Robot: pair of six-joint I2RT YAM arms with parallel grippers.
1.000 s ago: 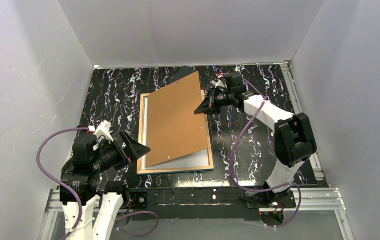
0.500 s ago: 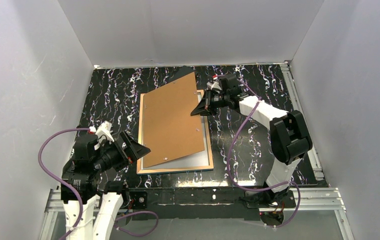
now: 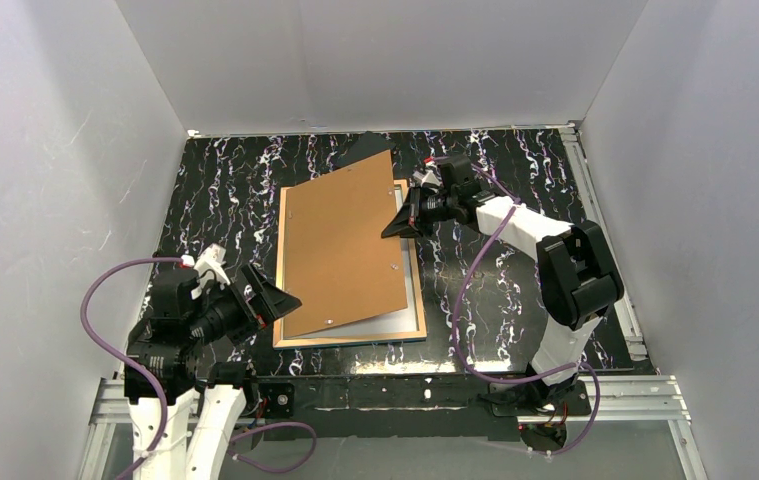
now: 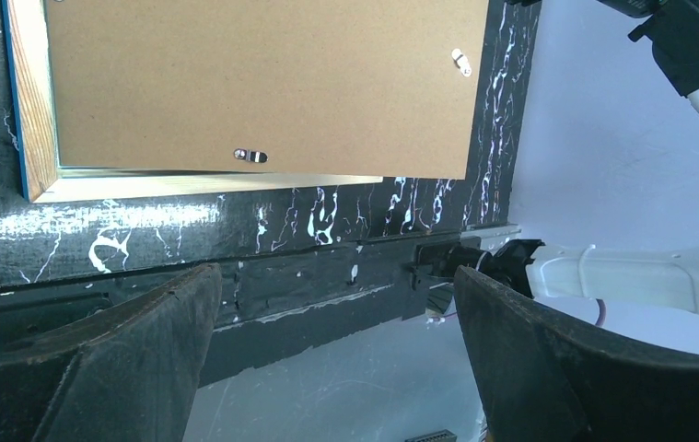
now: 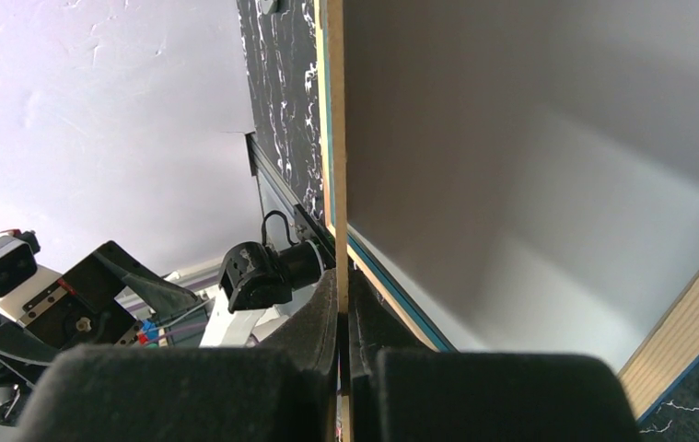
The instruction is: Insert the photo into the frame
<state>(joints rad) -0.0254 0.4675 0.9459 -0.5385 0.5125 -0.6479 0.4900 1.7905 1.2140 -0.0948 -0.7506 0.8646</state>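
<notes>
The frame point(image 3: 355, 340), tan wood side up, lies flat mid-table. Inside it the photo point(image 3: 380, 322) shows only a pale white back along the near and right edges. A plain brown backing board point(image 3: 345, 245) slants over both and hides most of them. My right gripper point(image 3: 398, 222) is shut on the board's right edge. In the right wrist view the thin board edge point(image 5: 336, 138) runs up from between the fingers point(image 5: 322, 322), with the white photo point(image 5: 557, 276) and a frame rail point(image 5: 686, 368) below. My left gripper point(image 3: 280, 298) hovers open by the frame's near left corner point(image 4: 32, 110), holding nothing.
A dark flat piece point(image 3: 360, 146) peeks out behind the board's far corner. The black marbled table point(image 3: 225, 190) is walled in white at the left, back and right. A metal rail point(image 3: 405, 390) runs along the near edge by the arm bases.
My right gripper has moved left and slightly nearer with the board, swinging it further over the frame. The left arm has hardly moved.
</notes>
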